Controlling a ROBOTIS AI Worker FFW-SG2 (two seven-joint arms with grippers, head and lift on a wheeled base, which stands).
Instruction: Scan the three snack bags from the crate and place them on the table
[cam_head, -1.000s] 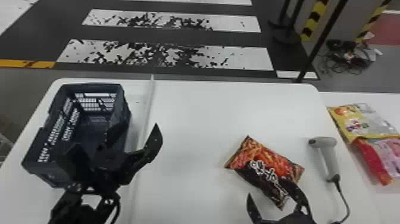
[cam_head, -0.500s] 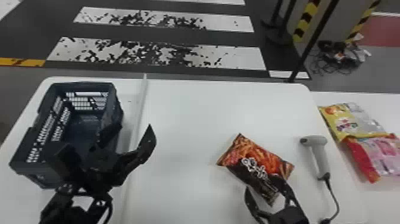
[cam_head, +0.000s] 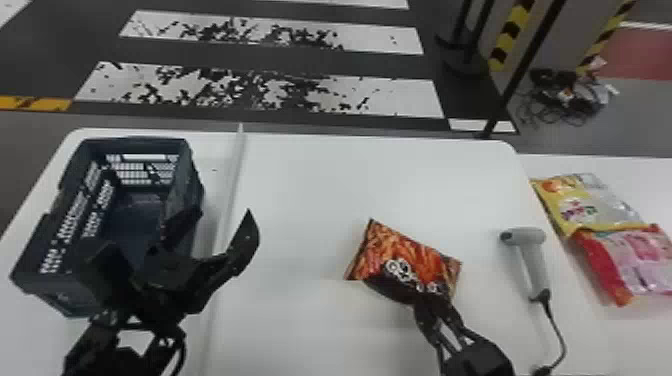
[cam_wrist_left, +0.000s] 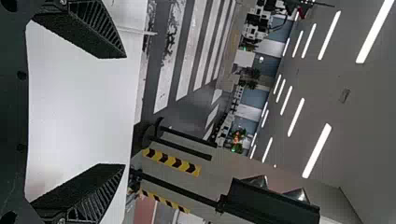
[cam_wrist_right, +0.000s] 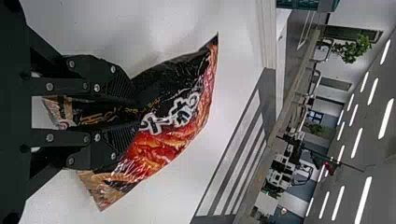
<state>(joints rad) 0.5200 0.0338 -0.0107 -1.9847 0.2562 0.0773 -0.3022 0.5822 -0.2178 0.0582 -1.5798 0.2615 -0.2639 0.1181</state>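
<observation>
Right gripper (cam_head: 434, 300) clamped on an orange-and-black snack bag (cam_head: 400, 262)

In the head view, the orange-and-black snack bag is right of centre in the frame, over the white table (cam_head: 300, 185). The right gripper comes in from the bottom edge, its fingers closed on the bag's near side. Whether the bag touches the table, I cannot tell. To the right of it lies a grey scanner (cam_head: 532, 260), its black cable (cam_head: 556, 327) trailing towards the bottom edge. At the right side of the frame, a yellow bag (cam_head: 590, 205) and a pink-and-red bag (cam_head: 630, 255) lie touching on a second white surface (cam_head: 595, 165). The dark blue crate (cam_head: 57, 292) stands at the left of the frame. The left gripper (cam_head: 172, 232), lower left, hides part of it, its fingers spread apart. Striped floor markings (cam_head: 260, 90) cross the upper part.

In the left wrist view, the left gripper (cam_wrist_left: 125, 111) has its two ridged fingers wide apart, with bare white tabletop showing between them.

In the right wrist view, the right gripper (cam_wrist_right: 133, 112) pinches the bag between its fingers. Some of the wrapper pokes back between them, and the rest spreads out past the fingertips.
</observation>
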